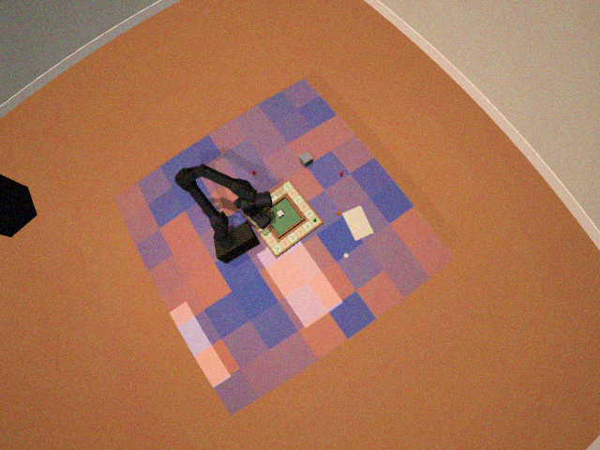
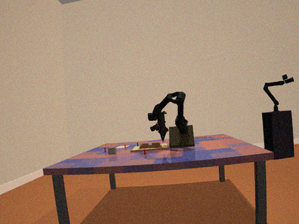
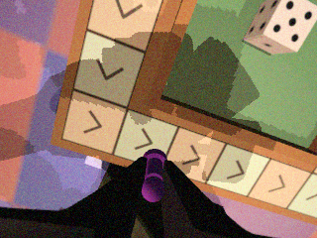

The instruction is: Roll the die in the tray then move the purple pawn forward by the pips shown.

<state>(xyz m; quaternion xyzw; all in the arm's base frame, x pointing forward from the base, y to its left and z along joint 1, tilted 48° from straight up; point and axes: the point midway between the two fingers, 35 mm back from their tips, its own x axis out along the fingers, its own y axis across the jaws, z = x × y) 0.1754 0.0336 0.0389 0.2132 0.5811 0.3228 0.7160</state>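
Observation:
My gripper (image 2: 163,140) (image 3: 155,166) is shut on the purple pawn (image 3: 153,189), upright between the fingertips. It appears slightly above the board (image 1: 277,251) (image 3: 94,126), over the outer edge near the second arrow square from the corner. The top view hides the fingertips behind the arm. The white die (image 1: 279,213) (image 3: 292,22) rests in the green tray (image 1: 291,221) (image 3: 287,94) with five pips on top. A green pawn (image 1: 315,219) (image 2: 137,144) stands on the board near its far corner.
Red pieces (image 1: 253,172) (image 1: 341,172), an orange piece (image 1: 337,213), a grey block (image 1: 306,158) (image 2: 112,150), a cream sheet (image 1: 358,223) and a small white object (image 1: 346,255) lie around the board. A second arm stands on a black pedestal (image 2: 279,133) away from the table.

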